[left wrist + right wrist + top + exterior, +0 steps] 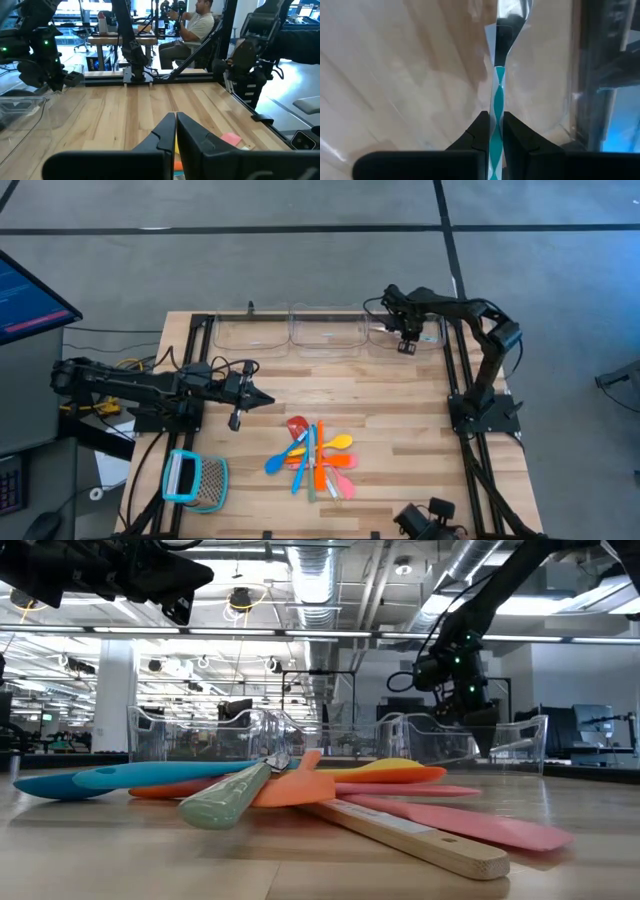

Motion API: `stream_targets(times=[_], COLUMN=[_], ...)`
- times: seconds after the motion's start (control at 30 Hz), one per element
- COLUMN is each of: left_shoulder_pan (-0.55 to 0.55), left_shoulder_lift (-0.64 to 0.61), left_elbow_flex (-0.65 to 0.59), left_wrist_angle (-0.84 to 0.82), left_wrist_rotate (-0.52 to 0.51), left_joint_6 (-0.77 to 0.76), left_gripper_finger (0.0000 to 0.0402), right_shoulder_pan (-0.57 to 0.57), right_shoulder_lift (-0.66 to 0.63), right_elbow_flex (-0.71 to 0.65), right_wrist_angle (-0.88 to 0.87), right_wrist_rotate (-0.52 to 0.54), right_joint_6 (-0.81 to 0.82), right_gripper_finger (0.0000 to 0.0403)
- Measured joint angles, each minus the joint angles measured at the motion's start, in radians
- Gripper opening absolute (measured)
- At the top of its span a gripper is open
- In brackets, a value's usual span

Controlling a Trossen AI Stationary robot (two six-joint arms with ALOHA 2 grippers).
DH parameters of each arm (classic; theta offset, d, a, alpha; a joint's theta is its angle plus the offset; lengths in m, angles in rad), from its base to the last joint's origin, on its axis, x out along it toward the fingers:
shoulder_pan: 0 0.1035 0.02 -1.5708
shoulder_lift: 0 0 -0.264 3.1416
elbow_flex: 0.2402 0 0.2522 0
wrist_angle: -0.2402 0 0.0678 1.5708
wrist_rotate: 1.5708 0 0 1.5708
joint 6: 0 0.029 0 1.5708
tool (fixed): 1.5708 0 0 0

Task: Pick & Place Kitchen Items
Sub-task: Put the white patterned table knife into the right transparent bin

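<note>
Currently the right gripper [492, 131] grips a slim teal-and-white striped metal-headed utensil [498, 95] over the far-right clear plastic bin [405, 332]; the left gripper [175, 131], jaws closed, hovers above the desk [400, 395].

The striped handle [496, 130] runs off the right wrist picture's edge; its far end blurs, perhaps a spoon bowl. In the utensil pile [318, 457], lower pieces lie partly hidden.

The kitchen items [315, 458] lie in a crossed, fanned heap at about six o'clock on the table: a blue spoon [285, 458], orange spatulas [320, 470], a yellow spoon [340, 442], pink pieces [343, 483] and a red-headed spatula [298, 427]. A teal-and-white twisted-handled utensil [497, 115] is pinched roughly level in the right hand [493, 131] at one o'clock.
</note>
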Motion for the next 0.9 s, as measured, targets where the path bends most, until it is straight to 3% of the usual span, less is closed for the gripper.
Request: stream_targets(times=[0.9], left_shoulder_pan=[0.000], left_shoulder_lift=[0.000], left_elbow_flex=[0.000], left_wrist_angle=[-0.001], left_wrist_rotate=[0.000], left_joint_6=[0.000], left_gripper_finger=[0.0008], right_shoulder_pan=[0.001], right_shoulder_lift=[0.012], right_elbow_flex=[0.000], right_wrist_angle=[0.016], right_wrist_rotate=[-0.004], right_joint_6=[0.010], right_gripper_finger=[0.0051])
